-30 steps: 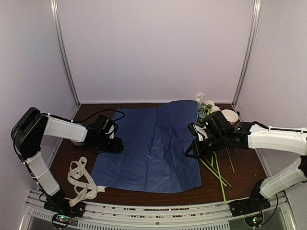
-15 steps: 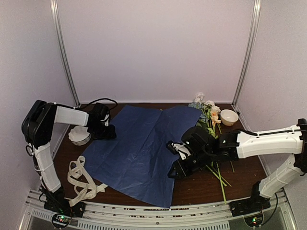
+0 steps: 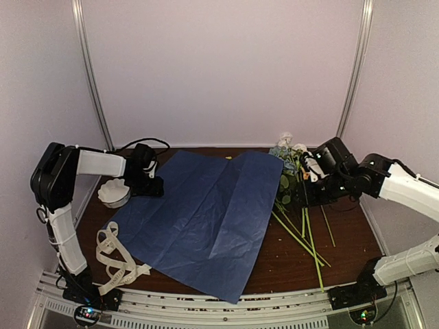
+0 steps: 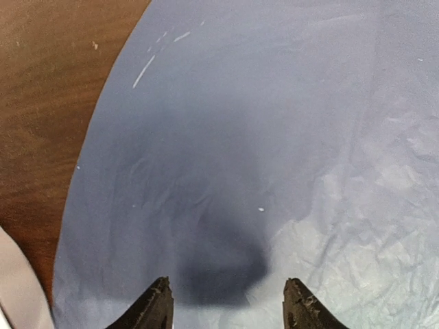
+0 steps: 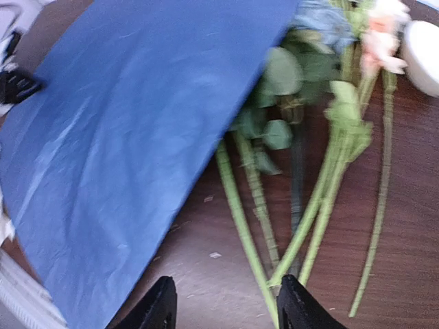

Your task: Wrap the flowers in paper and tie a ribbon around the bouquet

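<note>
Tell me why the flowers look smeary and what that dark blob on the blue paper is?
Right wrist view: the flowers are blurred, edges smeared. Left wrist view: the blob is a shadow on the paper just ahead of the left claw. Top view: sharp, evenly lit.

We find the flowers (image 5: 341, 130) blurred in the right wrist view, blooms cut off at the top; the paper (image 5: 123, 137) hides some leaves.

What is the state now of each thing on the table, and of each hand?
paper: spread flat, navy face up.
flowers: lying loose at the paper's right edge, unwrapped.
ribbon: loose loops, untied.
white bowl: upright.
left hand: open, empty, over paper.
right hand: open, empty, over stems.
</note>
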You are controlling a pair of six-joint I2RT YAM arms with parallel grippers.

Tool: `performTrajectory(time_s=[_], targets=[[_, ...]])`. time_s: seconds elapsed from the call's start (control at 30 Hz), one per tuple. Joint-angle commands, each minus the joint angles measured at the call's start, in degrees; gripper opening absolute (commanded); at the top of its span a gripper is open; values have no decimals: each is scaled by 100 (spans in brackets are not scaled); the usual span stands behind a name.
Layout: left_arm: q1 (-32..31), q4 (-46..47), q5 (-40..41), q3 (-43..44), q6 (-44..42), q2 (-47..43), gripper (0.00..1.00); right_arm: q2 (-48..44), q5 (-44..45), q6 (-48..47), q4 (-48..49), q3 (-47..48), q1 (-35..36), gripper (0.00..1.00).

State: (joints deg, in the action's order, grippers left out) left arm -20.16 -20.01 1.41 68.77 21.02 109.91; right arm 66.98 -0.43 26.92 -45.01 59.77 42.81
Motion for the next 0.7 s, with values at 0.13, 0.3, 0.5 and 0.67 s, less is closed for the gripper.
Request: performTrajectory(time_s=[0.13, 0.3, 0.5, 0.67], targets=[[-516, -750, 185, 459, -511, -1445, 79, 920, -124, -526, 131, -692, -1992, 43], [-710, -1590, -68, 663, -739, -2205, 90, 1873, -387, -821, 159, -529, -2388, 38], [-812, -2190, -371, 1145, -1277, -2372, 91, 2679, -837, -959, 116, -302, -2488, 33], [-811, -2252, -318, 1667, -1601, -2157, 91, 3031, -846, -923, -19, -100, -2488, 30]])
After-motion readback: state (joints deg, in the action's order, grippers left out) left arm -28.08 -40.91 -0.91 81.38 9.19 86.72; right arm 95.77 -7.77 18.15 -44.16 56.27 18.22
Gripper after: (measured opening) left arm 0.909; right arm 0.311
